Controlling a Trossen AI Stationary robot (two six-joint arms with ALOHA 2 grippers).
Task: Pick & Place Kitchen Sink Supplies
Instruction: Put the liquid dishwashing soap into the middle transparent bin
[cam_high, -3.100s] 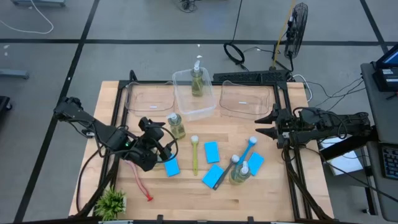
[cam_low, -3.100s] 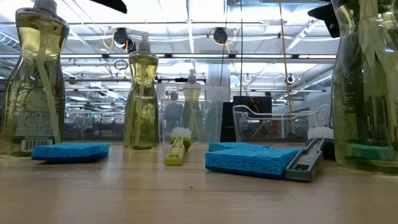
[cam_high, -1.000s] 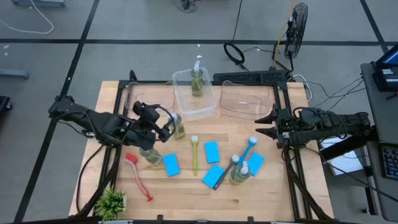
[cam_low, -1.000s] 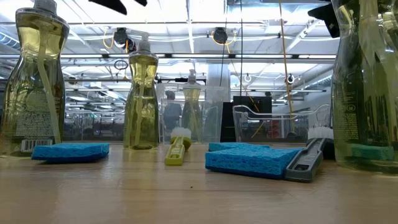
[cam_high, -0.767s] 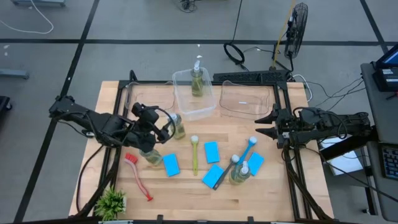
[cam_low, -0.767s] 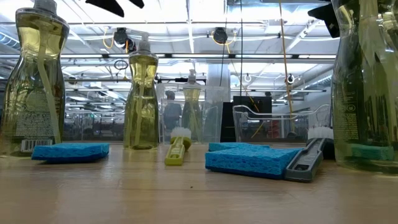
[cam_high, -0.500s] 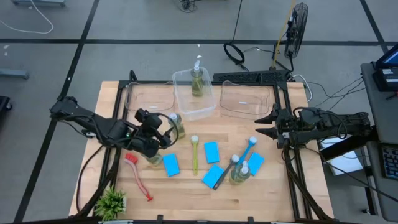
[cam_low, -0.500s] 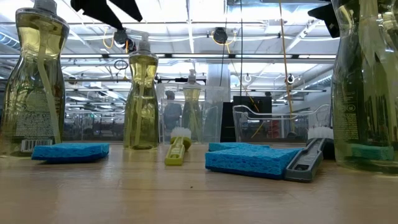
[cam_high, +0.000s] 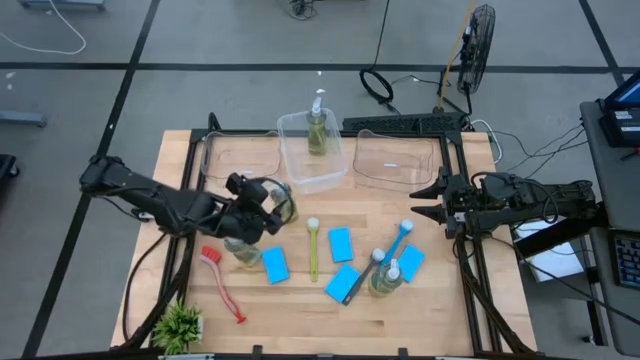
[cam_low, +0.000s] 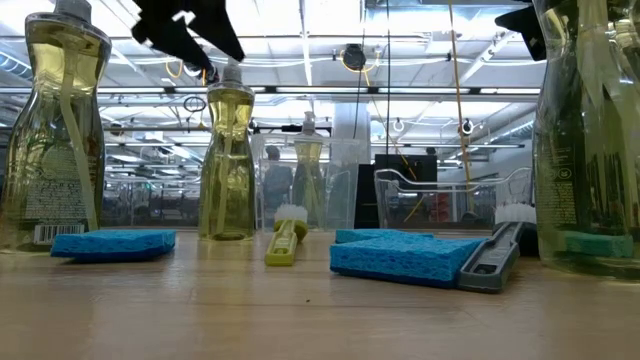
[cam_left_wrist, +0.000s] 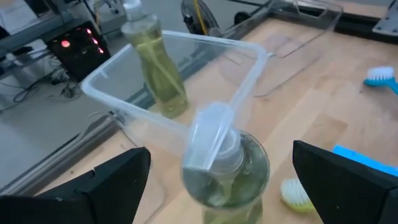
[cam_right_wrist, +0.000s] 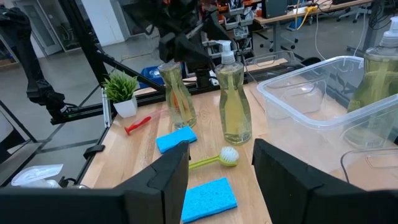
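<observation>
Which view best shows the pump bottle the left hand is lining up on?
The left wrist view: the pump bottle sits centered between the open left hand fingers, untouched. The high view shows it partly hidden by the hand. The low view shows it upright, hand just above. The right wrist view shows it farther off.

Two pump bottles (cam_right_wrist: 232, 99), sponges (cam_right_wrist: 209, 199), brush (cam_right_wrist: 214, 159) beside clear tub (cam_right_wrist: 311, 93).

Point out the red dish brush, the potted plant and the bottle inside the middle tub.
red dish brush (cam_high: 222, 288), high view, handle.
potted plant (cam_high: 180, 325), high view, leaves.
bottle (cam_high: 317, 132), high view, body, inside the tub.
</observation>
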